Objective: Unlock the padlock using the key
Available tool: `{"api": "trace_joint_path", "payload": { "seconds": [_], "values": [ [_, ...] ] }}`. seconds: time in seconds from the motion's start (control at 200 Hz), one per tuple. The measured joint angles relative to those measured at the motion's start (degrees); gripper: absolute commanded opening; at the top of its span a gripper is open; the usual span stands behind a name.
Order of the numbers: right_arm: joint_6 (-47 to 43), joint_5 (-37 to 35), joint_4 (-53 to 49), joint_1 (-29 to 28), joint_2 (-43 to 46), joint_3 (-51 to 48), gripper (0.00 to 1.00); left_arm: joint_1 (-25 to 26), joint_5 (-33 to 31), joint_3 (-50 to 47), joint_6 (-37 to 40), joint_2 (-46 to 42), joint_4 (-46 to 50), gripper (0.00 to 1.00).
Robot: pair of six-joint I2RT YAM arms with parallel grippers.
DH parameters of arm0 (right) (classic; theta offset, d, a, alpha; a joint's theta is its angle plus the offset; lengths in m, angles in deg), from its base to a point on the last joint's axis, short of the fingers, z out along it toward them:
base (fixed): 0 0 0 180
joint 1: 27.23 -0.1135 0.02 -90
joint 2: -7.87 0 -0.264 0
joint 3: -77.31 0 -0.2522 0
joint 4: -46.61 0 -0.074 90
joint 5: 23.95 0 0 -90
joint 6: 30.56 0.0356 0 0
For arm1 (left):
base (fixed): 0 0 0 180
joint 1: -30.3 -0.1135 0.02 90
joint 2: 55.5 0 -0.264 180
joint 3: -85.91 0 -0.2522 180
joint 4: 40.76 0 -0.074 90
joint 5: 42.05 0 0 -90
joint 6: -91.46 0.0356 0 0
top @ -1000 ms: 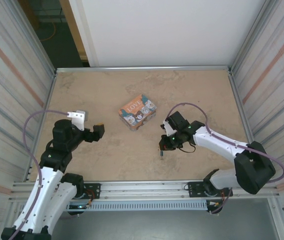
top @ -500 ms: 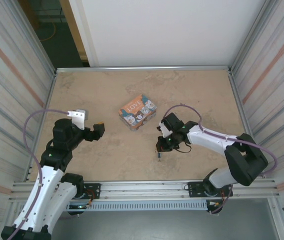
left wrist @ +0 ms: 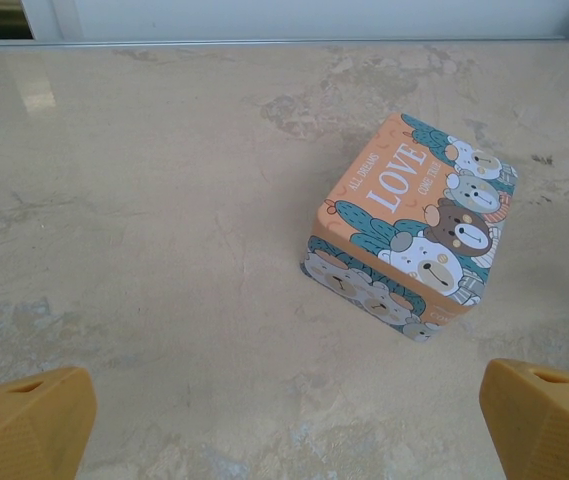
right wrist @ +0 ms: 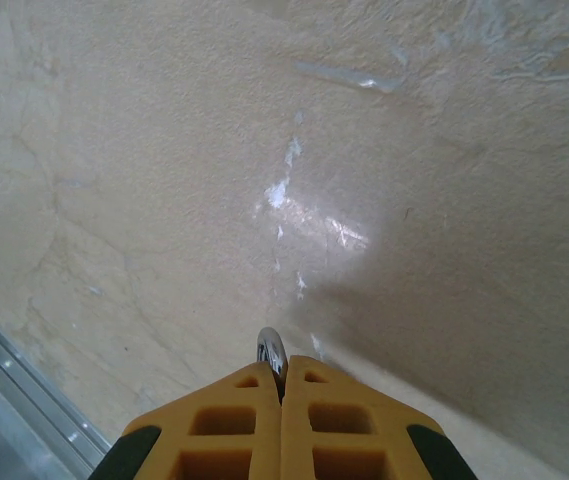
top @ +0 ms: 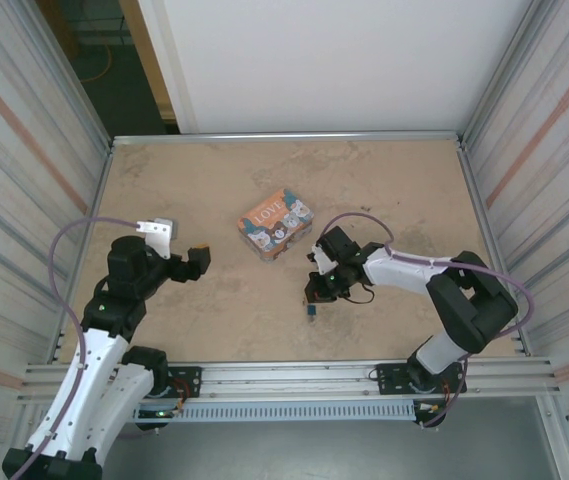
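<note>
Teal padlock (top: 310, 312), clamped in my right end effector (top: 316, 296), had shifted leftward near the tin (top: 276, 223), with unlocking apparently not yet begun.

Bear tin (left wrist: 409, 240) on a beige table (left wrist: 144, 250).
The orange "LOVE" tin lies cornerwise, right of centre; the left gripper (left wrist: 286, 425) gapes wide, fingertips (left wrist: 24, 425) in both lower corners.

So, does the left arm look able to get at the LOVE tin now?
Probably yes. The left claw is open and faces the tin, with bare table between them; nothing stands in the way.
</note>
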Motion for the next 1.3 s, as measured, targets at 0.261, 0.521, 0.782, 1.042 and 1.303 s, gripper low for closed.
{"api": "trace_joint_path", "payload": {
  "seconds": [0.261,0.521,0.782,1.042,1.303],
  "values": [
    [0.66,0.87,2.56,0.0,-2.1,0.0,0.0,0.0,0.2,0.0,0.0,0.63,0.02,0.99],
    [1.62,1.25,4.42,0.0,-3.06,0.0,0.0,-0.37,0.26,0.0,0.0,1.31,0.0,0.99],
    [1.77,1.22,5.05,0.0,-3.19,0.0,0.03,-0.37,0.28,0.0,0.0,1.4,0.0,0.99],
    [1.77,1.18,5.07,0.0,-3.19,-0.02,0.06,-0.37,0.31,0.0,0.0,1.46,0.0,0.99],
    [1.77,0.76,4.94,0.0,-3.15,-0.11,0.15,-0.37,0.92,0.0,0.0,2.1,-0.48,0.99]
  ]
}}
